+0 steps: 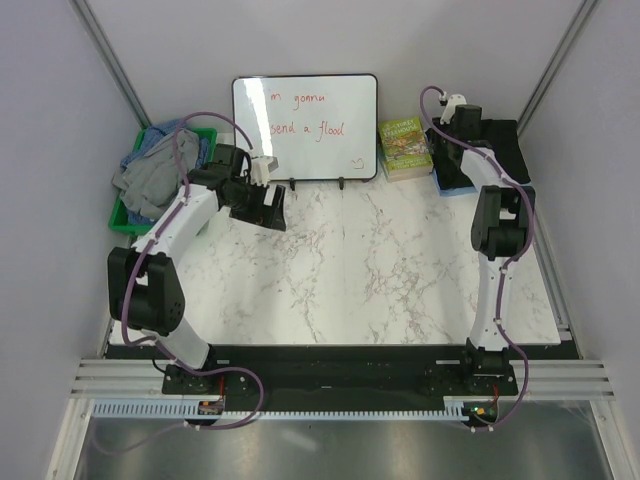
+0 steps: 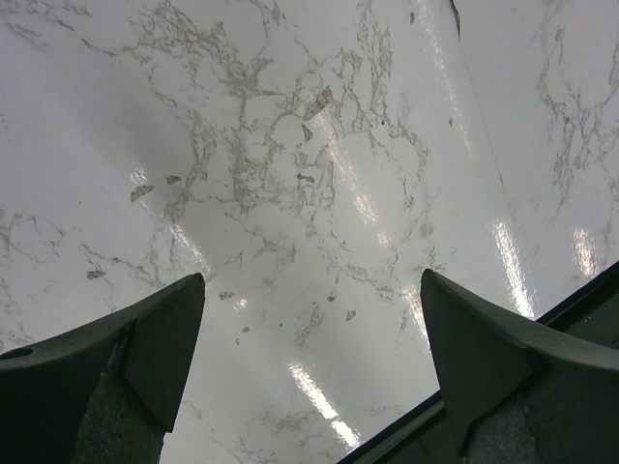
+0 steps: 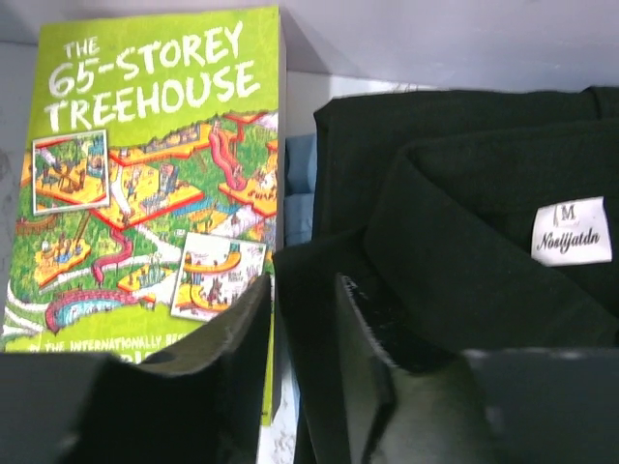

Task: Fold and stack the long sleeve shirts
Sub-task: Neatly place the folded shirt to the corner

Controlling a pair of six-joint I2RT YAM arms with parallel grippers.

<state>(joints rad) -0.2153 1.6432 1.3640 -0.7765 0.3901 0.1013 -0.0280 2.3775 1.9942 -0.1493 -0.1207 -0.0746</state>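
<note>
At the far right corner of the desk [image 1: 380, 270], your right claw [image 3: 305, 290] hangs low over a folded black shirt [image 3: 464, 251]. The shirt's neck label [image 3: 571, 232] faces up, and the Treehouse book [image 3: 145, 164] stands just beside it on the left. A strip of light blue fabric [image 3: 300, 184] shows between book and shirt, so the black one seems to lie on top of a started stack. The right claw's fingers stand only partly apart, with dark cloth at the gap. You cannot tell from here whether they pinch the shirt's near edge or merely hover over it.

Your left claw [image 2: 311, 280] is spread wide above bare marble and carries nothing. More shirts, grey and blue [image 1: 150, 175], sit bundled in the green bin [image 1: 120, 215] at the far left, beside the whiteboard [image 1: 305, 125].

By the look of it you are at the stacking end of one shirt's cycle. The black shirt is folded and seated, and the bin is not yet dealt with.

For the next move, make sure the right claw is free of the cloth before you lift it, or the fold may be dragged open. Then send the left claw to the bin and take one shirt only, gripped near the collar or shoulder, so it spreads flat on the open marble.
</note>
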